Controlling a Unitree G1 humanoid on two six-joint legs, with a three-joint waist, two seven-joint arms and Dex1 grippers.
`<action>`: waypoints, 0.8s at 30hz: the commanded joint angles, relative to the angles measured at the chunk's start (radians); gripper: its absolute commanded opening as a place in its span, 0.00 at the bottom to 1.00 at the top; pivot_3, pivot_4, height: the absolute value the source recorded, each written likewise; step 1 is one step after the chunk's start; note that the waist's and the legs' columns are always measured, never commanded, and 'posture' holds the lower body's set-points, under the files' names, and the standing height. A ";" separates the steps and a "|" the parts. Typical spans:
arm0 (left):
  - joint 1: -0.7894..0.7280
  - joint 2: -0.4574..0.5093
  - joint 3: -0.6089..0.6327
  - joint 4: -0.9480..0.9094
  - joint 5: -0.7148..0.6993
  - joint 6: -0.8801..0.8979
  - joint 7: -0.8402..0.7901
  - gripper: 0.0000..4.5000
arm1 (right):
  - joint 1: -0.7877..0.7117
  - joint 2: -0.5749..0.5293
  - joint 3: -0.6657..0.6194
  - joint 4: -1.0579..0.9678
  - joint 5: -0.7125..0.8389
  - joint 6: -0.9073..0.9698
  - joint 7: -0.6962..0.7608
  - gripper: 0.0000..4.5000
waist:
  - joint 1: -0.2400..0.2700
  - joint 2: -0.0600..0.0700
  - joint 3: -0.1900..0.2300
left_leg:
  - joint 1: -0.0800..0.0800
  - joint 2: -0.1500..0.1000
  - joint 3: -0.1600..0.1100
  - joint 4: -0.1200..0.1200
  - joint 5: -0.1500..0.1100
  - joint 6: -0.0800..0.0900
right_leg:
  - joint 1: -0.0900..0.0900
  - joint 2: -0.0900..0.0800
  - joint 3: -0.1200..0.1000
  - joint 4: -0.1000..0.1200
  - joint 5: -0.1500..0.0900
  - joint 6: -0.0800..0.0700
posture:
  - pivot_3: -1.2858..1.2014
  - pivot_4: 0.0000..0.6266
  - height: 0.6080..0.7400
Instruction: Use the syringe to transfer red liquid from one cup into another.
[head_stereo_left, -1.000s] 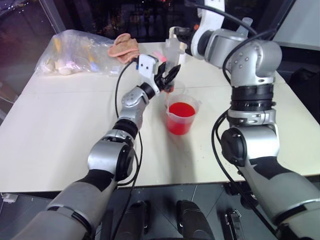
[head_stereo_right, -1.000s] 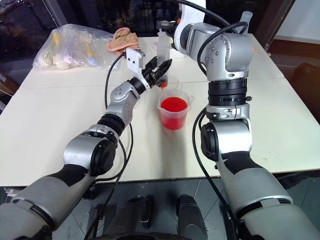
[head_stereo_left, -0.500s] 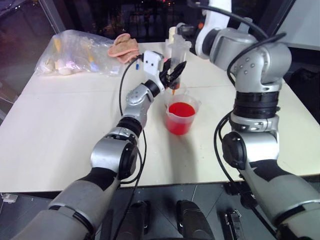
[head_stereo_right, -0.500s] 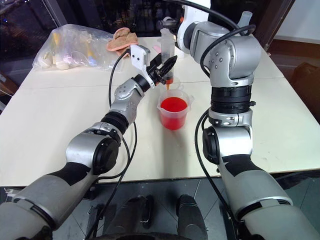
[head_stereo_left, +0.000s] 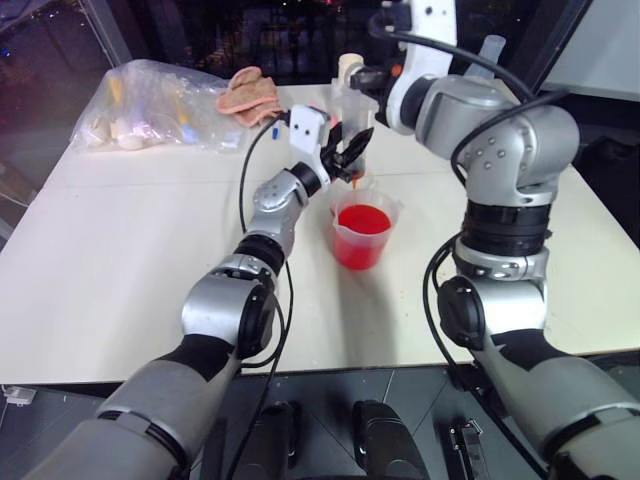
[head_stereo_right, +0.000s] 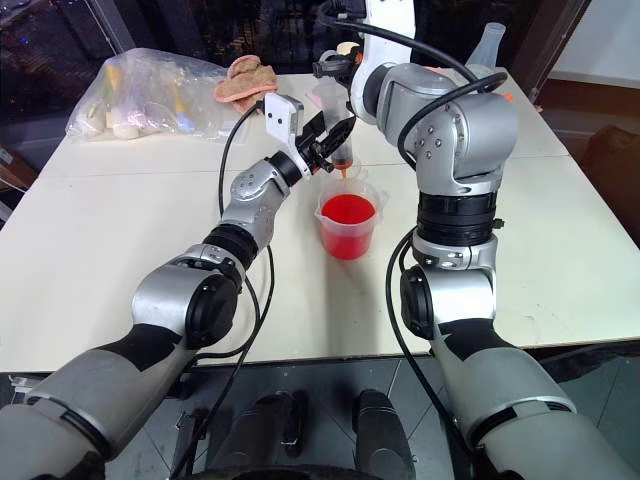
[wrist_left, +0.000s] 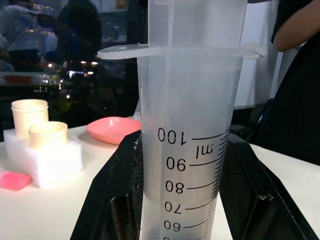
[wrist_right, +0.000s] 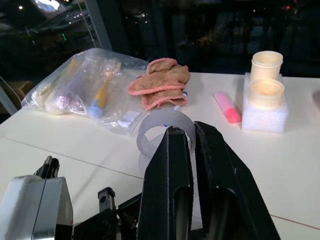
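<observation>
My left gripper (head_stereo_left: 347, 152) clamped on the syringe (wrist_left: 187, 150) barrel, held upright above the beaker (head_stereo_left: 362, 236) of red liquid (head_stereo_left: 362, 219) on the bench (head_stereo_left: 120, 260), my right gripper (wrist_right: 192, 150) with jaws together on the plunger top, cup (head_stereo_right: 345, 165) just behind the beaker

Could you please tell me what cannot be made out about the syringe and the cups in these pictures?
- Syringe contents: left wrist view, barrel frosted, lower part cut off by the edge.
- Spoutless cup: head views, mostly hidden behind the left end effector and the syringe.
- Plunger top: right wrist view, partly covered by the right end effector.
</observation>
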 joint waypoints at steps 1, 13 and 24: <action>-0.090 -0.005 0.027 -0.038 -0.018 -0.010 0.027 0.34 | 0.027 0.053 0.022 -0.024 0.045 0.060 0.031 0.01 | 0.000 0.000 0.000 | 0.000 0.000 0.000 0.000 0.000 0.000 | 0.000 0.000 0.000 0.000 0.000 0.000 | 0.52 0.24 1.00; -0.109 0.005 0.036 -0.040 -0.023 -0.013 0.024 0.34 | 0.081 0.071 0.011 -0.039 0.031 0.081 0.032 0.01 | 0.000 0.000 0.000 | 0.000 0.000 0.000 0.000 0.000 0.000 | 0.000 0.000 0.000 0.000 0.000 0.000 | 0.52 0.24 1.00; -0.115 0.026 0.044 -0.047 -0.026 -0.014 0.015 0.34 | 0.096 0.066 0.000 -0.032 0.019 0.078 0.030 0.01 | 0.000 0.000 0.000 | 0.000 0.000 0.000 0.000 0.000 0.000 | 0.000 0.000 0.000 0.000 0.000 0.000 | 0.52 0.24 1.00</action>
